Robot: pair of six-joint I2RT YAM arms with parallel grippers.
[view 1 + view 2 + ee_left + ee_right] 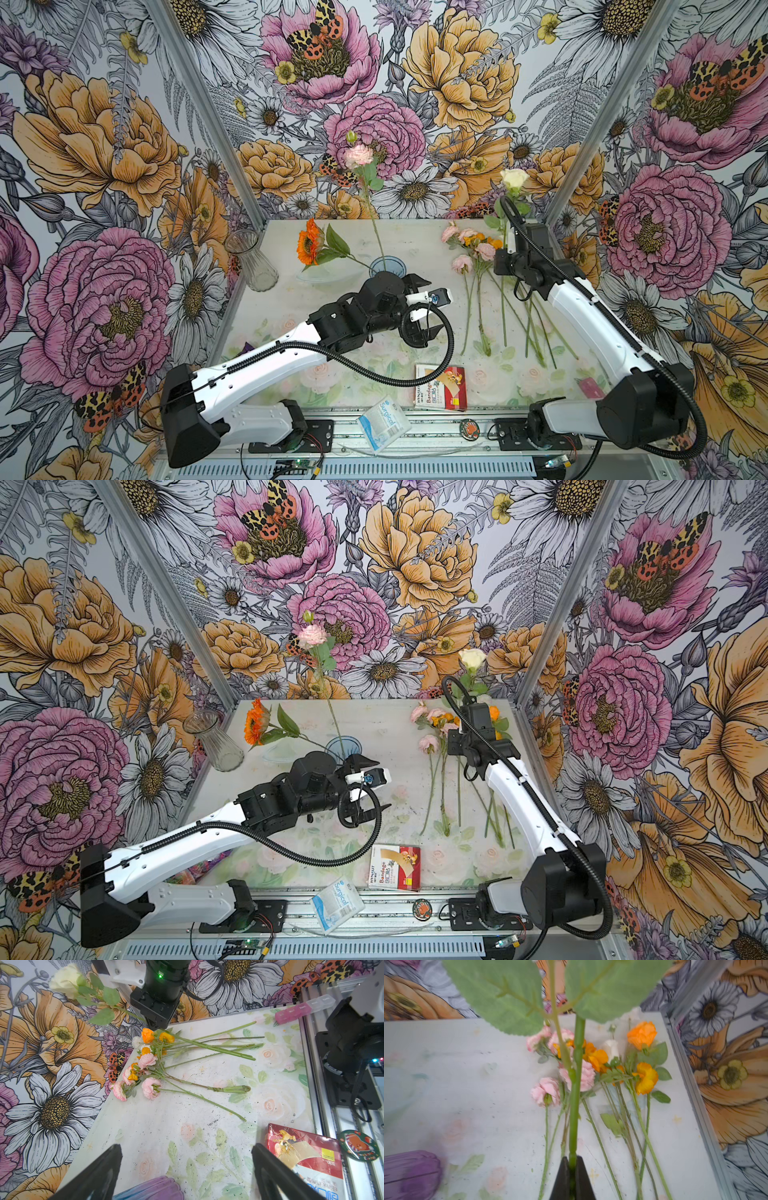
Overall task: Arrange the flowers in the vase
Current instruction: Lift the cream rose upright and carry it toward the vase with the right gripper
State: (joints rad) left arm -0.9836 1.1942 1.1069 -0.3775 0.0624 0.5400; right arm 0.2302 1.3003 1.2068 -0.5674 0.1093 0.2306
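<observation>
Green, wire-thin stems under soft heads of pink, orange, cream and white: those are your flowers (484, 250). Most of them lie flat in a loose fan right of centre in both top views, with the heads toward the back wall and the stems crossing toward the near edge. One cream rose (514, 178) is apart from the heap. Your right pincer (572, 1164) is clamped tight on its thick green stem, so the head rises upright in the upper right of the frame, with broad serrated leaves spreading below it. Two more flowers sit in the blue-tinted vase (386, 266) at centre: a pink carnation (358, 156) standing tall on a slim stem, and an orange gerbera (307, 247) leaning low to the left. Your left pincer (186, 1150) is spread wide, its fingers well apart over the table, just below and right of that vase in the frame. A clear glass vase (251, 262) stands at the left edge of the table by the wall. The table (415, 249) is white, printed with faint roses and leaves and peppered with dark specks. At its near edge lies a red bandage box (442, 387). A blue-and-white surgical packet (384, 422) and a round badge (469, 428) rest on the metal rail (436, 434) in front. The walls (104, 145) carry large printed peonies, daisies and spotted moths.
</observation>
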